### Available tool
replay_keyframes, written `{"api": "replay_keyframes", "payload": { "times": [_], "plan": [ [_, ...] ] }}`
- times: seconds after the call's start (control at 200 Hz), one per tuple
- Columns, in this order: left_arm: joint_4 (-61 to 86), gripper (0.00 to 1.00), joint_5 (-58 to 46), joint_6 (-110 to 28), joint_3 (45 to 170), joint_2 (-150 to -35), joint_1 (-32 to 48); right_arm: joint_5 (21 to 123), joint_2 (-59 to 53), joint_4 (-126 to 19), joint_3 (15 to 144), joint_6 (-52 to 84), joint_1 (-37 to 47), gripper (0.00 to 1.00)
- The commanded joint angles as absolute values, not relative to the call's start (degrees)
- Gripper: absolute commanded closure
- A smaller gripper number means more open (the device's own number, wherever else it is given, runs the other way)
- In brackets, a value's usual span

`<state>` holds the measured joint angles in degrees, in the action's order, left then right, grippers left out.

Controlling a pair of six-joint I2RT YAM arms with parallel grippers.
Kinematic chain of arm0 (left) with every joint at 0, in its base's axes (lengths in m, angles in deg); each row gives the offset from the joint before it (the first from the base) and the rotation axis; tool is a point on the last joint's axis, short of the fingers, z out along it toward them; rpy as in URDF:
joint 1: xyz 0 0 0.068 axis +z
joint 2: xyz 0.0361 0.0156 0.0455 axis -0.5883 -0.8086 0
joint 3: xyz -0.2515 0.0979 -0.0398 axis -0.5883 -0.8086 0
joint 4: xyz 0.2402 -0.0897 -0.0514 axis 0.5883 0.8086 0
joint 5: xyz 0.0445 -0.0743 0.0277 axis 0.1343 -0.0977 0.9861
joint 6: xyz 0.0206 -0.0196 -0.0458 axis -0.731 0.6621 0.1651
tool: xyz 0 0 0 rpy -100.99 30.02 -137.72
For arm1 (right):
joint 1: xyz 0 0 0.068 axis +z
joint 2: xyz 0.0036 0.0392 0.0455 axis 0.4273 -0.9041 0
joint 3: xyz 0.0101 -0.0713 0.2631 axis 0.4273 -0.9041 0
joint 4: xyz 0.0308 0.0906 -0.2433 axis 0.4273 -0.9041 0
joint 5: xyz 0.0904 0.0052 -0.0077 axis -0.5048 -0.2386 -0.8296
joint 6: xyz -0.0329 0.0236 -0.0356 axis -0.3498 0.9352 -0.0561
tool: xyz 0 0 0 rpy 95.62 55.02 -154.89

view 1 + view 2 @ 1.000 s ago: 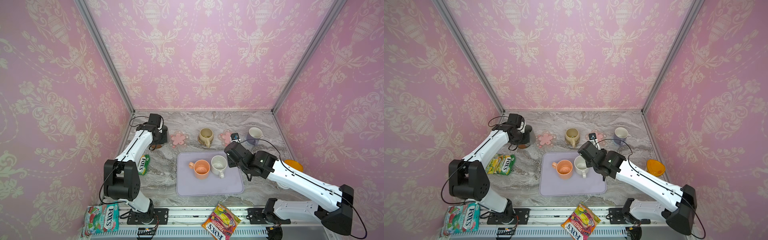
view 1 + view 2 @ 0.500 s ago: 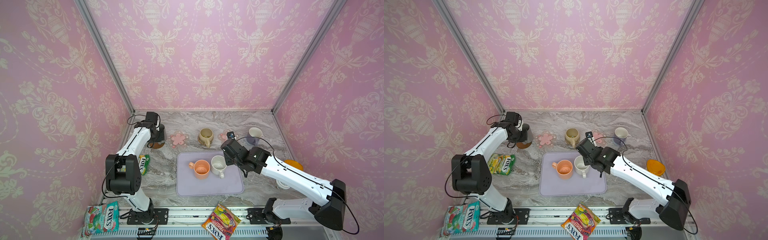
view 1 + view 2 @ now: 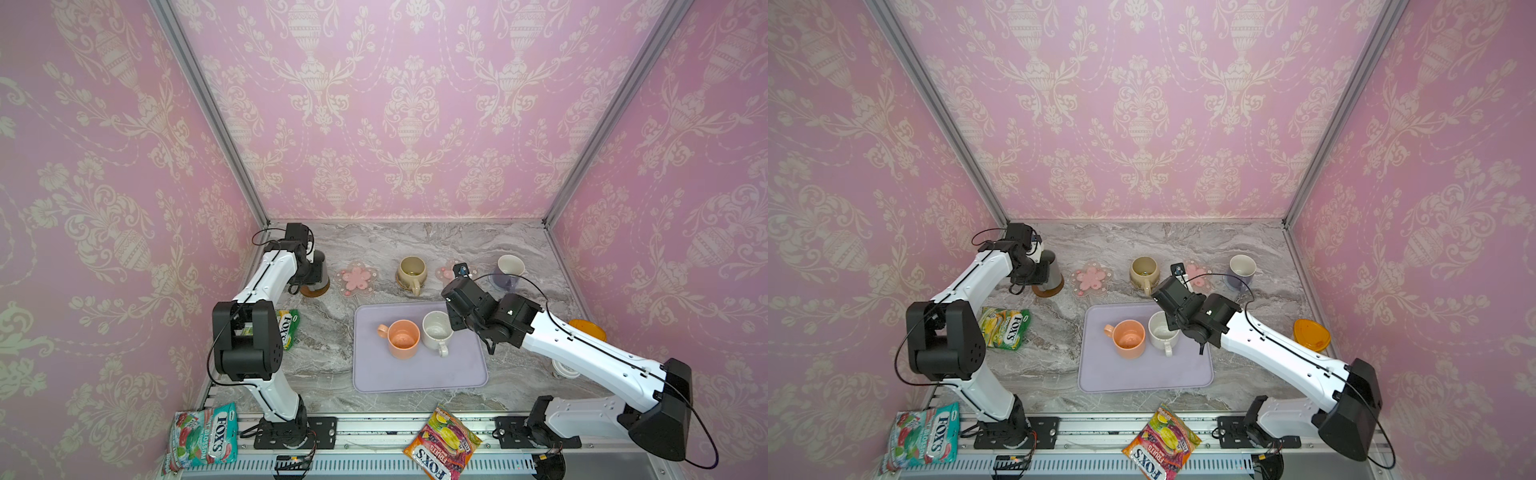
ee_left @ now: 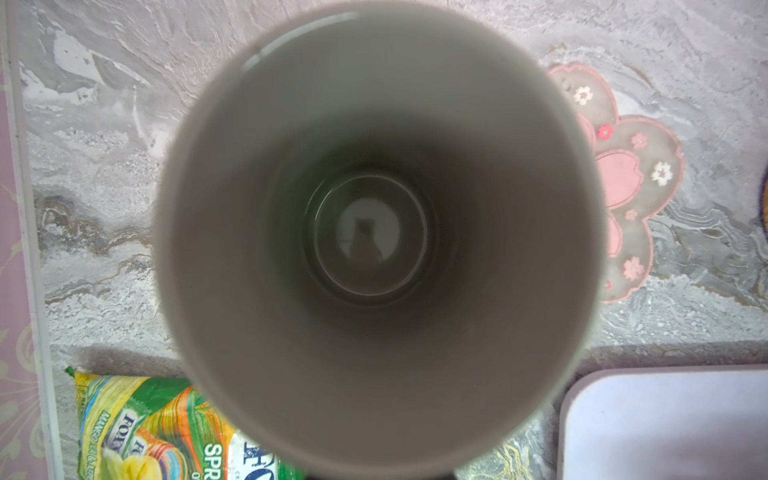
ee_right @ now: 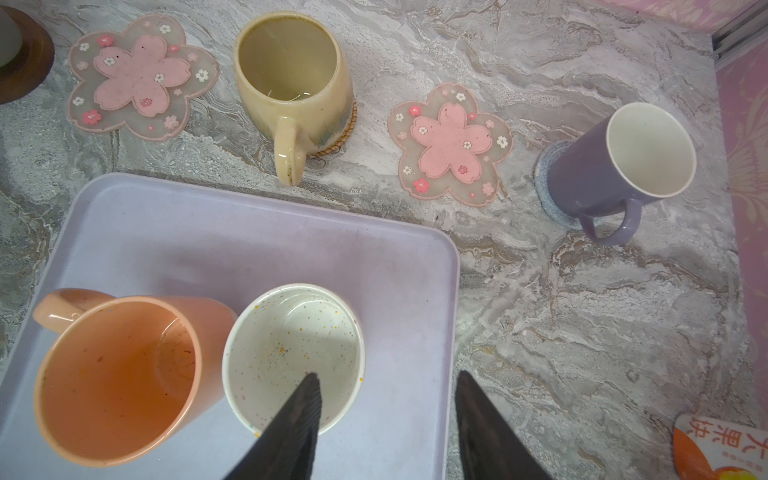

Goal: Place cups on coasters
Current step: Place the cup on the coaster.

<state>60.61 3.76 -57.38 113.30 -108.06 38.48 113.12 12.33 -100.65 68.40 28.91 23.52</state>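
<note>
My left gripper [image 3: 312,266] is shut on the dark grey-green cup [image 3: 321,269], which sits upright over the brown disc coaster [image 3: 316,291]. This cup's inside [image 4: 374,232] fills the left wrist view and hides the fingers. On the lavender tray [image 3: 415,374] stand the peach cup [image 5: 120,374] and the speckled white cup [image 5: 291,349]. My right gripper [image 5: 386,376] is open, with one finger above the white cup's mouth and the other outside it. The beige cup [image 5: 291,79] sits on the rattan coaster [image 5: 347,129]. The lavender cup [image 5: 615,166] sits on the blue knitted coaster [image 5: 548,195]. Two pink-flower coasters [image 5: 141,77] [image 5: 451,143] are bare.
A green candy bag [image 3: 287,328] lies left of the tray. Two more candy bags [image 3: 203,432] [image 3: 442,444] lie at the front rail. An orange-lidded container [image 3: 586,330] sits at the right. Pink walls close in the back and both sides.
My right gripper has barely moved and still straddles the white cup's rim. My left arm has swung its elbow slightly rightward, while the dark cup has stayed at the brown coaster.
</note>
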Motion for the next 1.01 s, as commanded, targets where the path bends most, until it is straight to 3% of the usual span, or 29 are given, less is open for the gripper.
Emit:
{"api": "replay_keyframes", "payload": {
  "times": [0.0,1.001],
  "plan": [
    [58.6,1.00,3.6,-60.3,115.9,-108.0,39.7,113.1,11.8,-100.3,69.8,28.9,23.1,0.46],
    [53.3,1.00,-0.3,-56.4,109.8,-108.2,41.8,111.4,10.5,-98.5,69.5,29.3,23.0,0.46]
  ]
}}
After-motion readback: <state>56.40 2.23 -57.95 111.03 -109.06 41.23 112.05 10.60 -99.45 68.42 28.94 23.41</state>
